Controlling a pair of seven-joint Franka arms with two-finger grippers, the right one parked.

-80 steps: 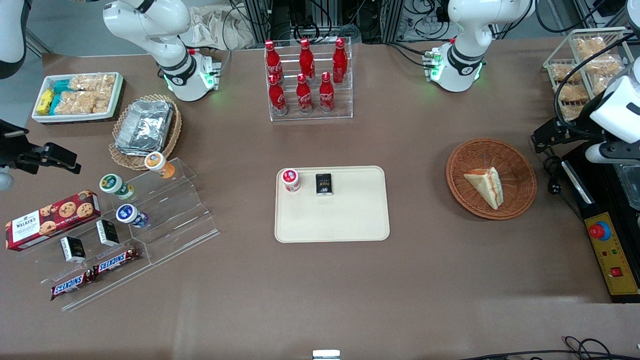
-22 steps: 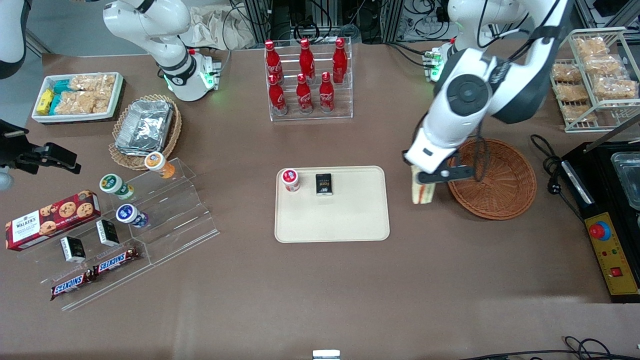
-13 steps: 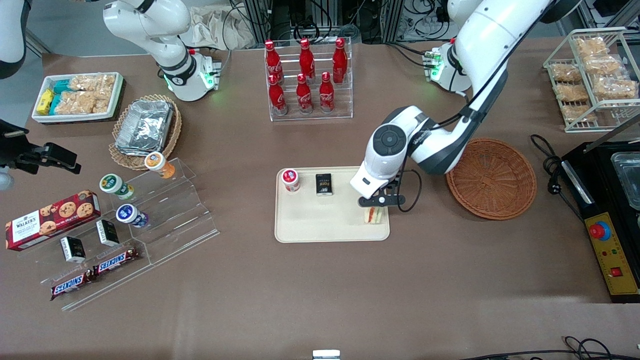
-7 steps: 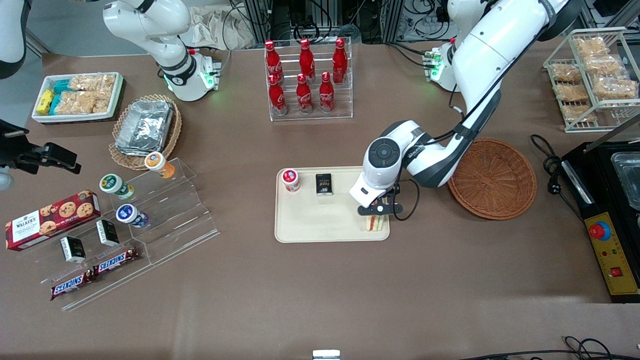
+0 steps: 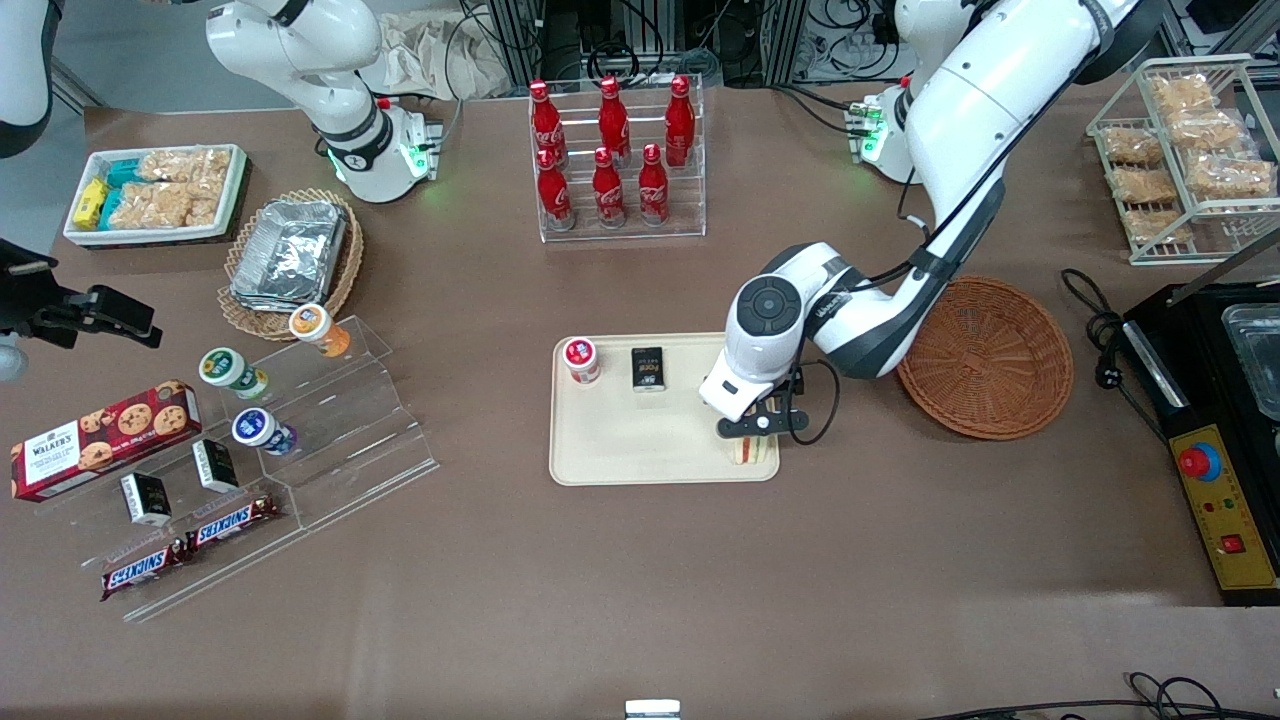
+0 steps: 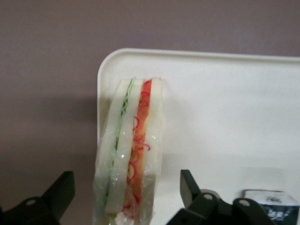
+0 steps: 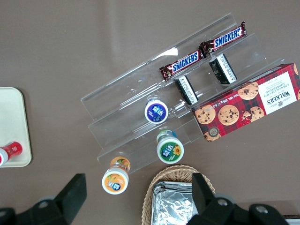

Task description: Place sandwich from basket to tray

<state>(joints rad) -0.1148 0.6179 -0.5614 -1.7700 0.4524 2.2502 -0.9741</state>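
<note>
The sandwich (image 5: 748, 455) stands on its edge in the tray (image 5: 640, 440), at the tray's corner nearest the front camera and toward the basket (image 5: 985, 355). In the left wrist view the sandwich (image 6: 131, 154) is plastic-wrapped, with green and red filling stripes facing the camera. My gripper (image 5: 752, 432) hangs just above it. The gripper (image 6: 124, 183) is open, with a black finger (image 6: 61, 187) on each side and a gap to the bread on both. The reddish-brown wicker basket holds nothing.
A red-lidded cup (image 5: 581, 358) and a small black packet (image 5: 648, 368) sit on the tray farther from the camera. A rack of red bottles (image 5: 615, 160) stands beyond the tray. A yellow control box (image 5: 1225, 510) lies at the right edge of the front view.
The sandwich left the basket in my gripper, crossed to the tray and came down at its near corner. Over the last half second the arm has moved a little.
</note>
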